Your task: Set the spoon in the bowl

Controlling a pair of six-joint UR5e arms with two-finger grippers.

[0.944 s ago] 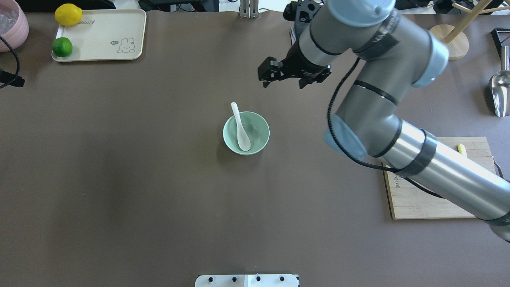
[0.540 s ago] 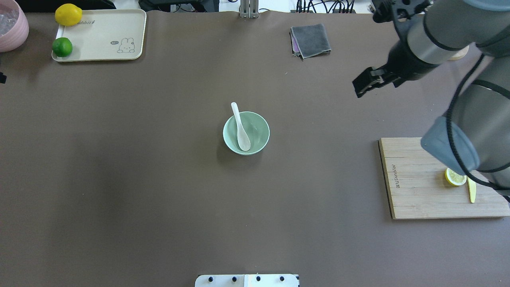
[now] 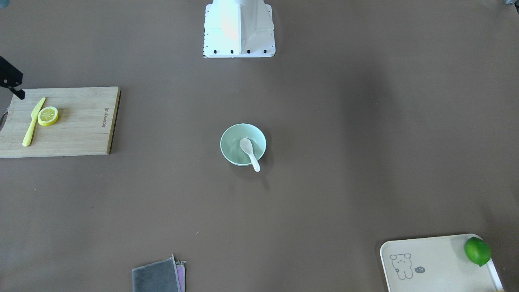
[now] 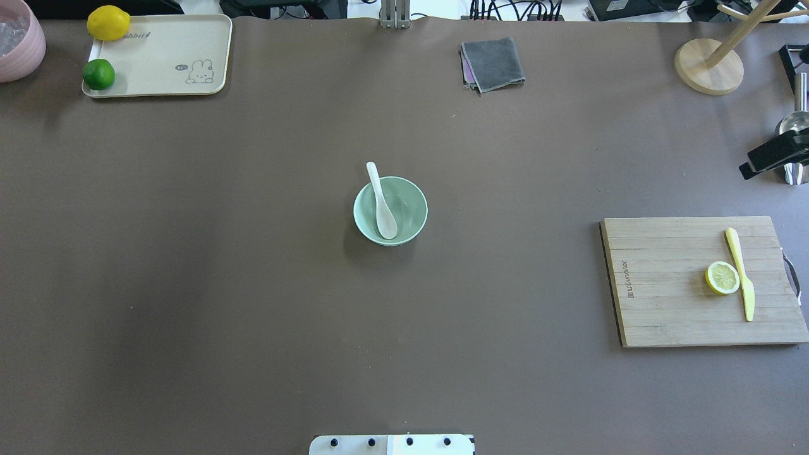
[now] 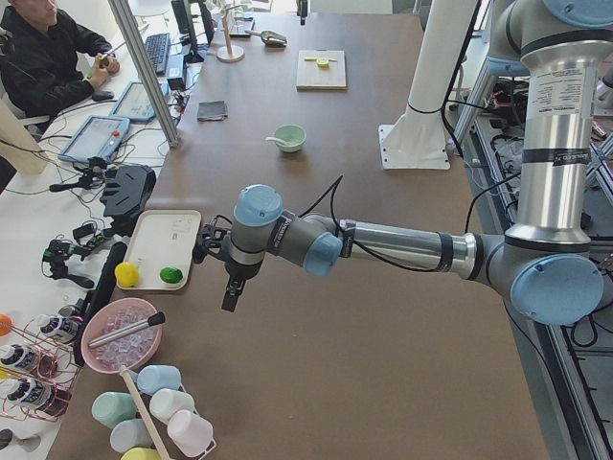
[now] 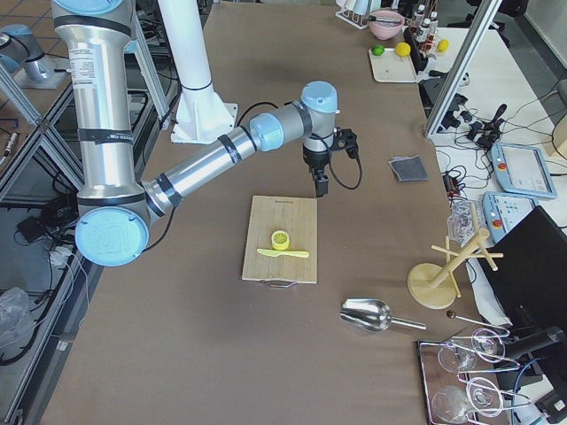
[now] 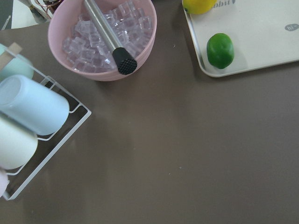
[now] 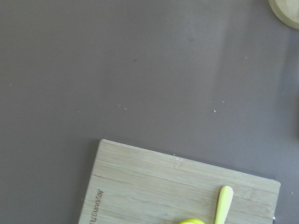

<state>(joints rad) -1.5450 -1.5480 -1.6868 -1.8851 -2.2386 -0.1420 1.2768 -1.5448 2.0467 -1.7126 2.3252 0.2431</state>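
Note:
The white spoon (image 4: 381, 202) lies in the mint-green bowl (image 4: 411, 218) at the table's middle, scoop down inside and handle resting over the far rim. The front-facing view shows the bowl (image 3: 231, 142) and the spoon (image 3: 249, 152) the same way. My right gripper (image 4: 768, 158) shows only partly at the right edge, far from the bowl and beyond the cutting board; I cannot tell whether it is open. My left gripper (image 5: 233, 292) shows only in the exterior left view, near the cream tray, and I cannot tell its state.
A wooden cutting board (image 4: 663, 284) with a lemon slice (image 4: 722, 277) and a yellow-green knife (image 4: 741, 275) lies at the right. A grey cloth (image 4: 493, 63) lies at the back. The cream tray (image 4: 164, 57) with a lime (image 4: 98, 74) and a lemon (image 4: 108, 23) is back left.
My right arm has swung from above and behind the bowl out to the table's right edge, uncovering the cloth and the board. The spoon and bowl have not moved.

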